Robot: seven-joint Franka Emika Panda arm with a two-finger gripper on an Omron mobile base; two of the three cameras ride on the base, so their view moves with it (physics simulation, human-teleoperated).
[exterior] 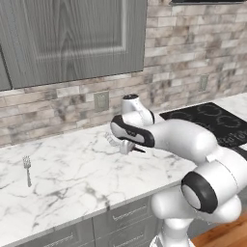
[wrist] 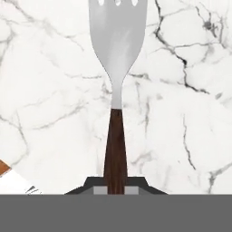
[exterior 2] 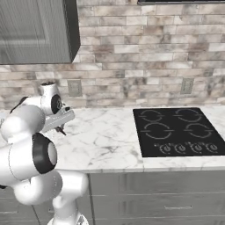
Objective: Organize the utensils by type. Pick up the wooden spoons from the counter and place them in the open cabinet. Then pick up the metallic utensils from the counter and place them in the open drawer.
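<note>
While the hand [wrist: 115, 188] hangs over the bench [exterior: 77, 185], its two fingers are pinched narrow on the dark brown handle of a silver utensil [wrist: 117, 45]. In the hand view that handle rises straight up from between the tips. It meets a slim silver neck that widens into a broad flat head with small slots at the top edge. Pale veined marble lies under it, and I cannot tell whether the head touches the stone.

From the left base view the hand [exterior: 128, 144] sits low over the middle of the bench, with the utensil's pale head pointing left and the dark handle end pointing right.

Well to the left, a small thin silver fork [exterior: 27, 170] lies flat on the marble, apart from the hand, tines toward the wall.

Grey drawer fronts [exterior: 120, 217] run below the bench edge. To the right a black cooktop [exterior 2: 176, 129] is set into the slab. Behind everything stands a brick wall [exterior 2: 132, 52] with an outlet [exterior: 101, 100], and a grey upper cabinet [exterior: 72, 38] with its door closed hangs above.
</note>
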